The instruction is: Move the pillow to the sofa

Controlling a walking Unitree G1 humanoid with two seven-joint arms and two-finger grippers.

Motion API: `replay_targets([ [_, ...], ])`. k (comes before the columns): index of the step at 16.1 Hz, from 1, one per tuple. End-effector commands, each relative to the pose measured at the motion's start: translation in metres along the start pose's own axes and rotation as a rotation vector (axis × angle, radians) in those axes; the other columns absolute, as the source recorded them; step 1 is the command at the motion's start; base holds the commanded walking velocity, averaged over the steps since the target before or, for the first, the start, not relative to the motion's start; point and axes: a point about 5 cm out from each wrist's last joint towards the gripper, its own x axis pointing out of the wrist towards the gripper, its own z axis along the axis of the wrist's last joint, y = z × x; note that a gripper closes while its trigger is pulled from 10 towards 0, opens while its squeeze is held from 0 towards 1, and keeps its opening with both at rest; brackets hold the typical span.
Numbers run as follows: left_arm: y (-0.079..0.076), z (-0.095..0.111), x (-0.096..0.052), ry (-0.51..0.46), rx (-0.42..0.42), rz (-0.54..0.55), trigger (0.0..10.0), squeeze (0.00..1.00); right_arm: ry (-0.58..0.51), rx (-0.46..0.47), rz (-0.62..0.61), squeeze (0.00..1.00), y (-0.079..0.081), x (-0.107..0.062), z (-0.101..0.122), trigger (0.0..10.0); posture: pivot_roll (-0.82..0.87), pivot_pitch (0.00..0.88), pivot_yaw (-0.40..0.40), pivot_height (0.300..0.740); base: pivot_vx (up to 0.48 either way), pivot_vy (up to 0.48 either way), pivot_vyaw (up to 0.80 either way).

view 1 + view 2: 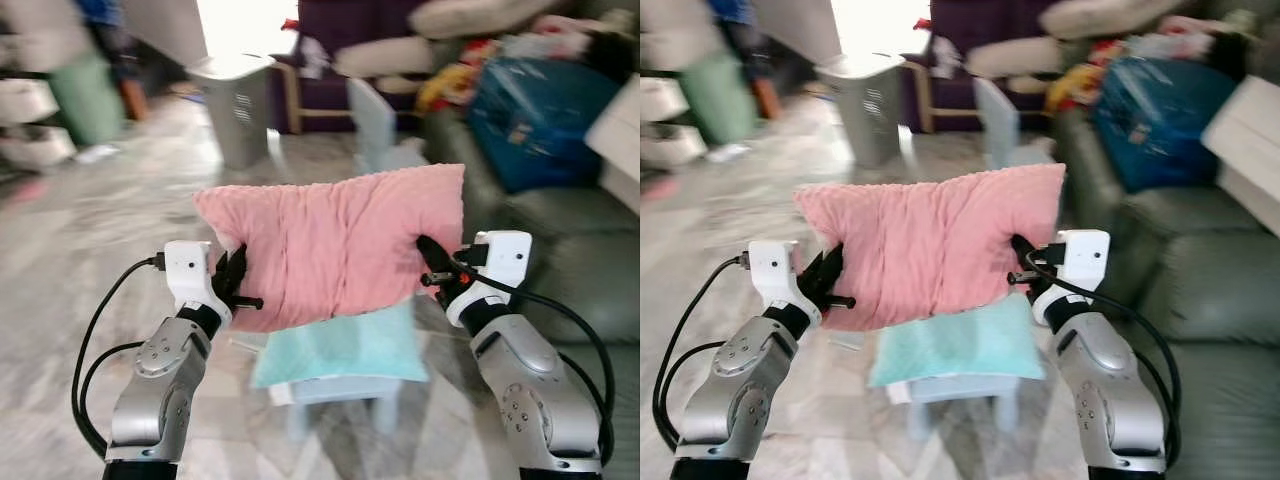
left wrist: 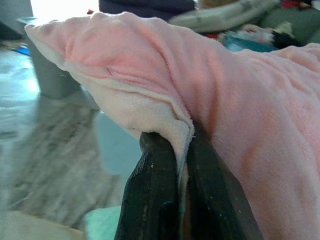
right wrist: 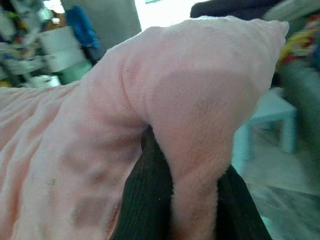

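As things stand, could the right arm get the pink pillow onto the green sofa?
Probably yes: the sofa sits just to its right, seat bare nearby, though both grippers, left and right, grip the pink pillow.

Background clutter (image 1: 470, 70) motion-blurred; pink pillow (image 1: 335, 245) hides part of teal cushion (image 1: 345, 350).

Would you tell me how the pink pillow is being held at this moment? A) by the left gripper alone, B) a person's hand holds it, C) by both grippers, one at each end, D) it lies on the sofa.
C: the left gripper and the right gripper each pinch one end of the pink pillow, holding it up above the teal cushion.
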Motion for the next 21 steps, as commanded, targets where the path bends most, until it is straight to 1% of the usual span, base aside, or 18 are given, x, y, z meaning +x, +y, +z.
replay_targets([
  [1, 0.0002, 0.0046, 0.0029, -0.023, 0.015, 0.006, 10.0, 0.0, -0.015, -0.006, 0.019, 0.0, 0.0037, 0.0036, 0.0052, 10.0, -0.16, 0.0, 0.035, 0.74, 0.0, 0.0, -0.8],
  [7, -0.0007, 0.0033, 0.0034, -0.023, 0.025, 0.004, 10.0, 0.0, -0.01, -0.018, 0.035, 0.0, 0.0068, 0.0038, 0.0049, 10.0, -0.17, 0.0, 0.032, 0.74, 0.0, 0.0, -0.8],
  [21, -0.0016, 0.0015, 0.0037, -0.019, 0.027, -0.005, 10.0, 0.0, -0.005, -0.011, 0.031, 0.0, 0.0061, 0.002, 0.0037, 10.0, -0.17, 0.0, 0.032, 0.74, 0.0, 0.0, -0.8],
])
